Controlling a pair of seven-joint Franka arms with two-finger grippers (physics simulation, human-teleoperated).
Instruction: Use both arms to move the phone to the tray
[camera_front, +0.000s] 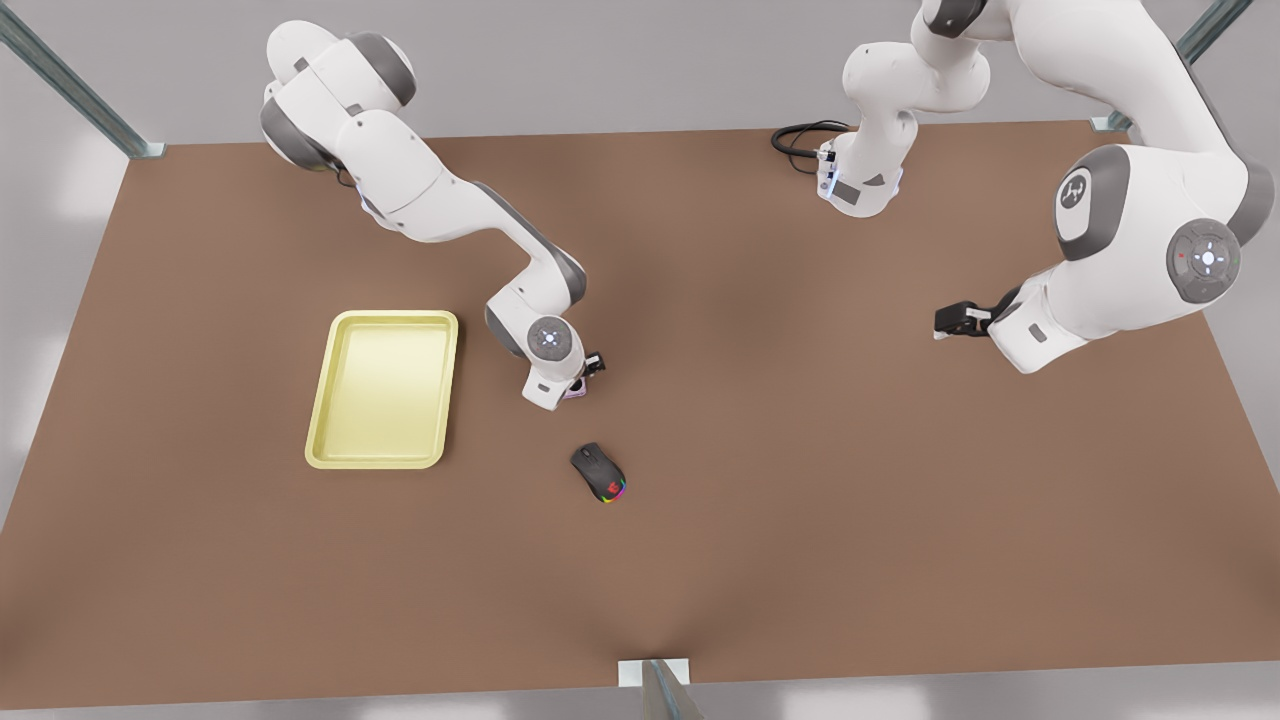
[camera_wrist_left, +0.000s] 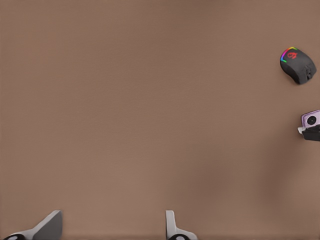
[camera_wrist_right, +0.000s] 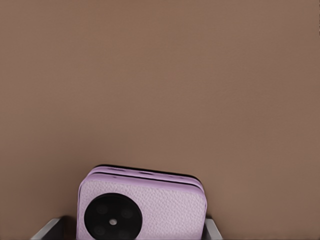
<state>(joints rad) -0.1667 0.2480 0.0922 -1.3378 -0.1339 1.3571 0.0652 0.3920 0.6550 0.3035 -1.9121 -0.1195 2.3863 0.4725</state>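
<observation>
front view: right gripper at the phone, beside the tray; left gripper waits apart. left wrist view: fingers spread, empty; mouse far off. right wrist view: fingers flank the phone, grip seemingly closed; transfer remains.

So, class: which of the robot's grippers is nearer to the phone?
The right gripper: its fingers flank the phone. The left gripper waits open, far off toward the front view's right.

White arms (grey joints)
</observation>
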